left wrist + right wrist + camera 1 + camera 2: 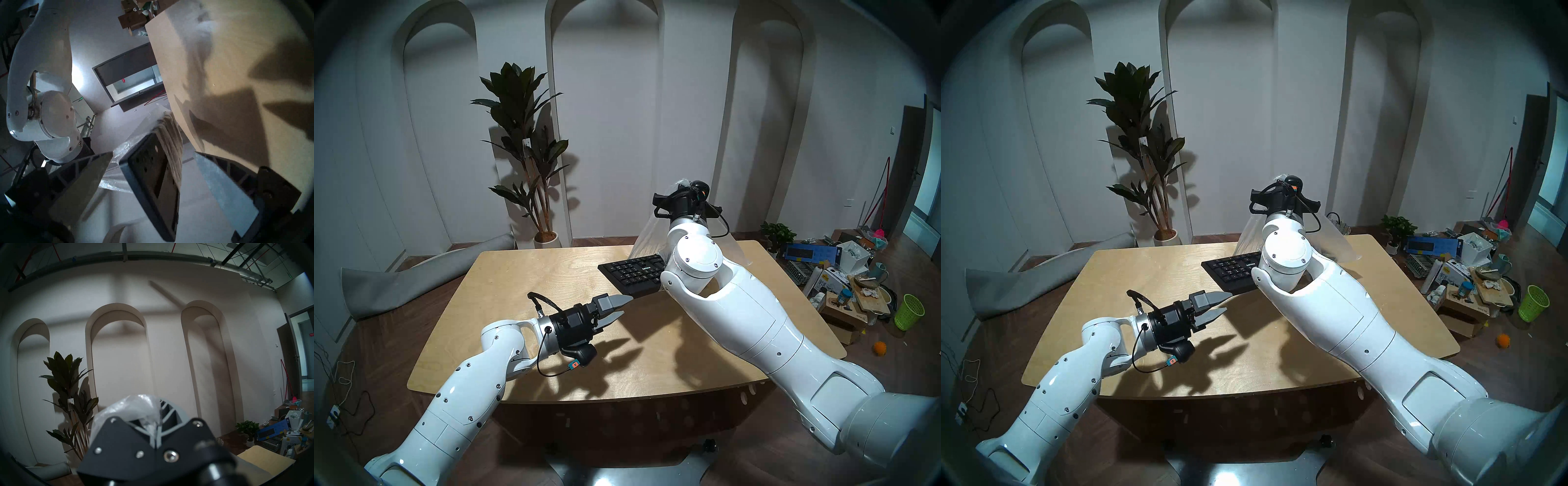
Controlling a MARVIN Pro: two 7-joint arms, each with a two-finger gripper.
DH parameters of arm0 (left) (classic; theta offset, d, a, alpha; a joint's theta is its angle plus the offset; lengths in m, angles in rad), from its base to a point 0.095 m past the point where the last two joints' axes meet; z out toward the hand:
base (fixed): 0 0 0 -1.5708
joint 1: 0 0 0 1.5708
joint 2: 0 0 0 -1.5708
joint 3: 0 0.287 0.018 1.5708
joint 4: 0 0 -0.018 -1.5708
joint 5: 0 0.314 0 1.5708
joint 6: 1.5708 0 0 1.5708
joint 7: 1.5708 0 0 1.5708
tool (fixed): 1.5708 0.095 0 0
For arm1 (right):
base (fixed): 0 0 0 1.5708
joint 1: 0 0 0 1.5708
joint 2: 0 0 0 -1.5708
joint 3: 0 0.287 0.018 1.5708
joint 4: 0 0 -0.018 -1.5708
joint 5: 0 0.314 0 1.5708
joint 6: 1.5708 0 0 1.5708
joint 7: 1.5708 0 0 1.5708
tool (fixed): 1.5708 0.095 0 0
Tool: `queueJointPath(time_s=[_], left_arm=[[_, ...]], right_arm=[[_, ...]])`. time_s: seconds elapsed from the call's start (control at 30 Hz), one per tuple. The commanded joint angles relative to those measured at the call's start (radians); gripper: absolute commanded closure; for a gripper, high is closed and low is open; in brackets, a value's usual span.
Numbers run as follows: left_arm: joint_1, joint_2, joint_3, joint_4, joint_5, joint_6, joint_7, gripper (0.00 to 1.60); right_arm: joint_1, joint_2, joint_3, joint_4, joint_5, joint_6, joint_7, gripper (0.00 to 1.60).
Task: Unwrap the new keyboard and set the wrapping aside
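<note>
wooden table (524,288) | potted plant (524,142) by wall | green basket (908,311), blue box (812,253) on floor

No legible text anywhere.

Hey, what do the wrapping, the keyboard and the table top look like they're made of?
The wrapping: thin clear plastic film, slightly cloudy, judging by its crinkles and glare where the right hand pinches it. The keyboard: black, matte, probably moulded plastic, with white key legends. The table: pale wood, likely plywood, with visible grain and a smooth finish.
</note>
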Motion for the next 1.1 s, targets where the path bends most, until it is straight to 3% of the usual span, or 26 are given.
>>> queueJointPath(time_s=[0.0,0.27,0.47,0.8,1.07], left_arm=[[-0.087,-0.003,0.019,0.029,0.083,0.070,0.115,0.00],[-0.153,-0.015,0.072,0.124,0.167,0.122,0.248,0.00],[-0.207,-0.005,0.086,0.167,0.187,0.097,0.295,0.00],[-0.231,0.040,0.058,0.129,0.144,-0.027,0.298,0.00],[-0.246,0.046,0.078,0.139,-0.003,-0.199,0.206,0.00]], right_arm=[[0.032,-0.002,0.011,-0.033,-0.014,-0.012,0.002,1.60],[0.031,-0.001,0.011,-0.034,-0.015,-0.012,0.002,1.60],[0.031,-0.001,0.011,-0.035,-0.015,-0.012,0.002,1.60],[0.031,-0.001,0.011,-0.035,-0.016,-0.012,0.002,1.60],[0.031,-0.001,0.011,-0.036,-0.016,-0.013,0.002,1.60]])
